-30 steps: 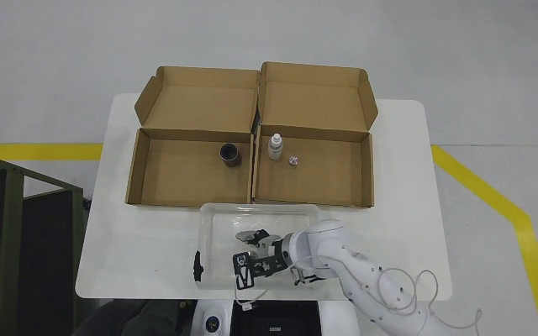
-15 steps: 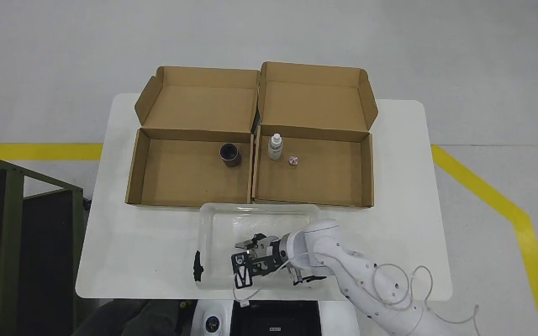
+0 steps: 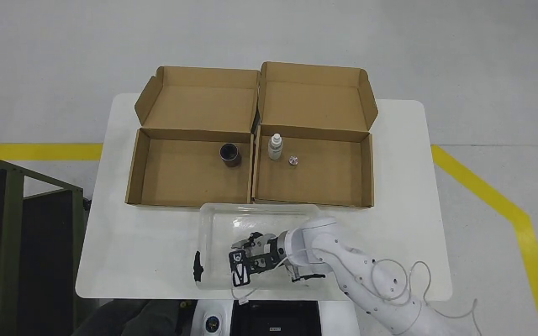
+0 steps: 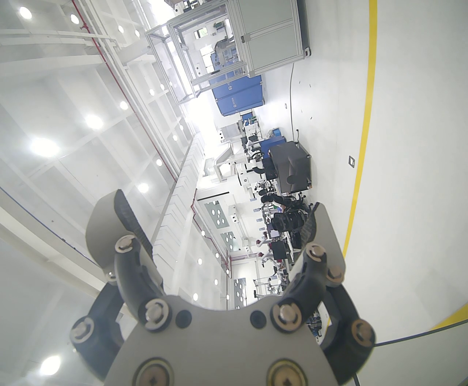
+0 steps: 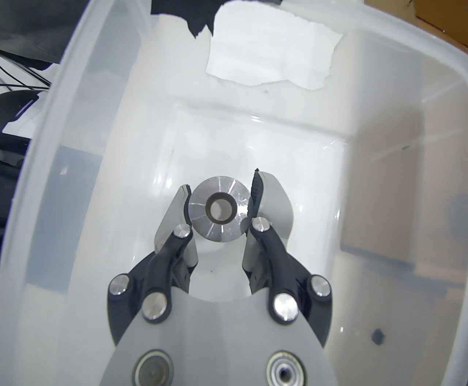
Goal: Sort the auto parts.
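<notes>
Now the metal ring (image 5: 220, 209), a bright machined disc with a bore through its middle, sits low inside the clear bin (image 5: 402, 22) at the near edge of the table (image 3: 403, 168). Your right gripper (image 5: 220, 203) has its fingers (image 5: 184, 210) against opposite sides of the ring's rim, so it appears to be pinching the part. From above, that gripper (image 3: 244, 262) is well down inside the bin (image 3: 261, 207). A small black nut (image 5: 377, 335) lies loose on the bin floor, well apart from the ring.

I judge you to be at the pick step, with the part gripped but not yet lifted out. The next move calls for a straight lift that clears the bin wall before you carry the ring across. Beyond the bin, two open cardboard boxes stand side by side. The left box (image 3: 189, 181) holds a dark sleeve (image 3: 229, 154). The right box (image 3: 336, 181) holds a white bottle (image 3: 275, 147) and a small pale part (image 3: 292, 160) just beside it. You have to decide which group the ring belongs with, and nothing visible settles that. The rim is smooth metal, so it may slip if the pinch is off-centre.

Your left gripper (image 4: 217, 204) is spread wide, holds nothing and points roughly level out into the room.
</notes>
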Tool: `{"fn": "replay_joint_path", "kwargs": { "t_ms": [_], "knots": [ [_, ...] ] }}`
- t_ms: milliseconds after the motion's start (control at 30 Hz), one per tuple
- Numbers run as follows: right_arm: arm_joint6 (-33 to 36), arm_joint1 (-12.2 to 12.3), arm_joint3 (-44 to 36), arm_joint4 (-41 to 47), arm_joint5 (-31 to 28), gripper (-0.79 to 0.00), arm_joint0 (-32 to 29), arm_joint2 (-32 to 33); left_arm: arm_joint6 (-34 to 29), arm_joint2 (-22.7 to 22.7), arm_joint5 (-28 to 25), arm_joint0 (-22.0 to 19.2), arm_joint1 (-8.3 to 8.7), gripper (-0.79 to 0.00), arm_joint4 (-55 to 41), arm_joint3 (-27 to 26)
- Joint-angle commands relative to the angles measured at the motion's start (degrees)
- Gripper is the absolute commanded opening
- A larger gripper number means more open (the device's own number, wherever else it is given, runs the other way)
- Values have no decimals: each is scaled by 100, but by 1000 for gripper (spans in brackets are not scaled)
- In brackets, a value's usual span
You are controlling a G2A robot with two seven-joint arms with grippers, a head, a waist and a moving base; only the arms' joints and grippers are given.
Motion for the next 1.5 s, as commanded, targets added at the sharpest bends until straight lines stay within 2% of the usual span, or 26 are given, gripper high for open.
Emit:
{"fn": "replay_joint_path", "kwargs": {
  "t_ms": [0,967,1467],
  "knots": [
    [-31,7,-35,43,-14,-785,10,22,0,0,0,0,0,0,0,0],
    [-87,86,-984,954,83,-785,344,467,0,0,0,0,0,0,0,0],
    [-364,64,-993,1162,378,-785,587,506,0,0,0,0,0,0,0,0]
  ]
}}
